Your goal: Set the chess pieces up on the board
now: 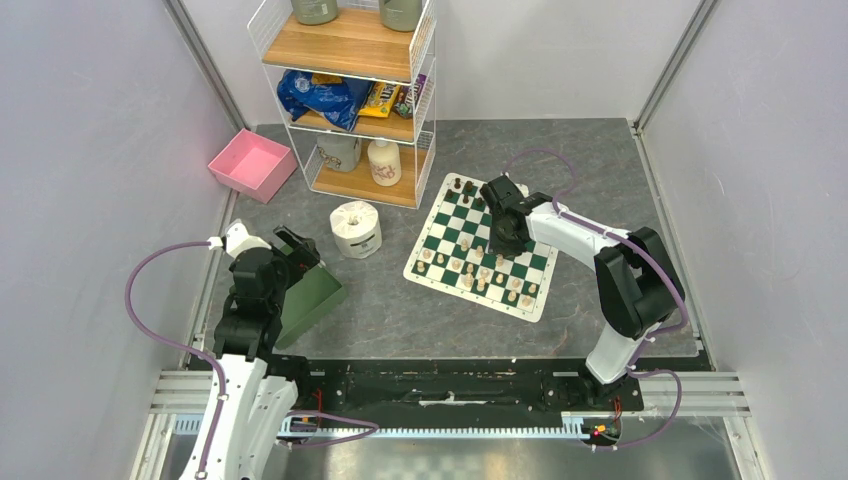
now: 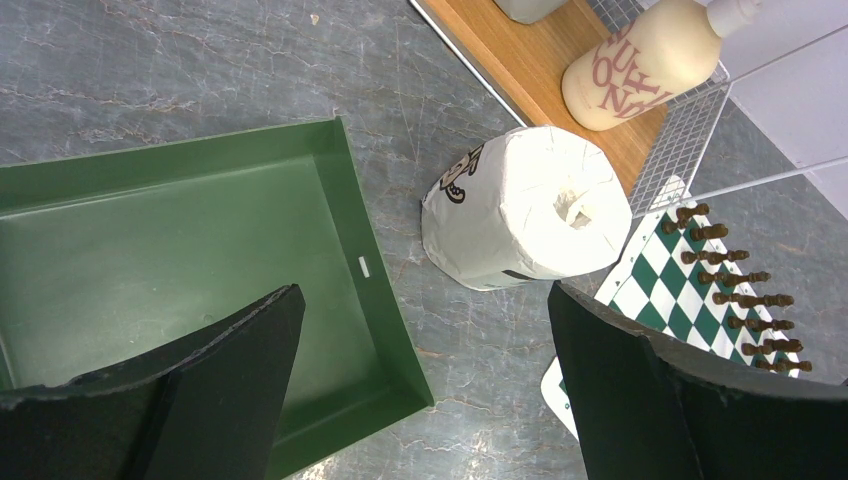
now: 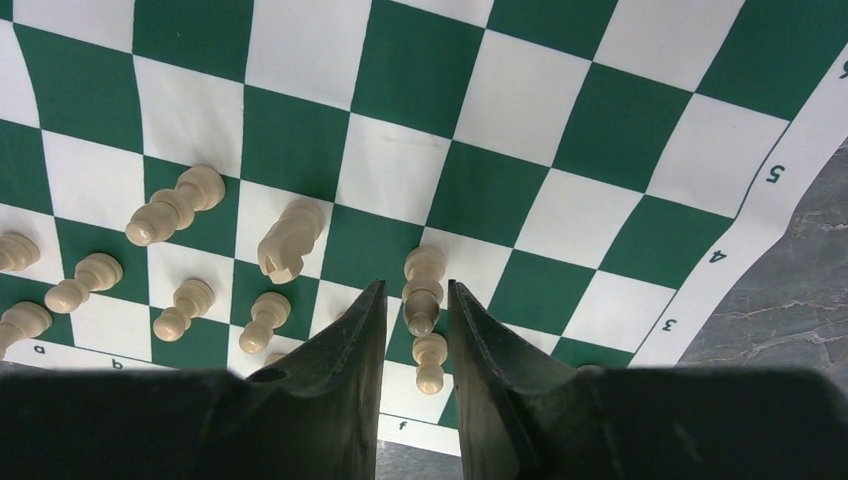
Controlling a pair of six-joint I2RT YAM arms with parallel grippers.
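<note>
The grey, marble-veined tabletop [image 1: 400, 310] carries five things. At its far left sits a shallow pink plastic tray [image 1: 252, 163], just beside a white wire rack with wooden shelves [image 1: 340, 45]. A wrapped white toilet roll [image 1: 356, 229] stands upright near the rack's foot. A dark green plastic bin [image 1: 312, 295] lies at the near left. Right of the roll, turned askew, lies a thin green-and-white checkered chess mat [image 1: 458, 228].

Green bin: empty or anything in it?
Bin looks empty: left wrist view shows bare green floor; near part hidden.
</note>
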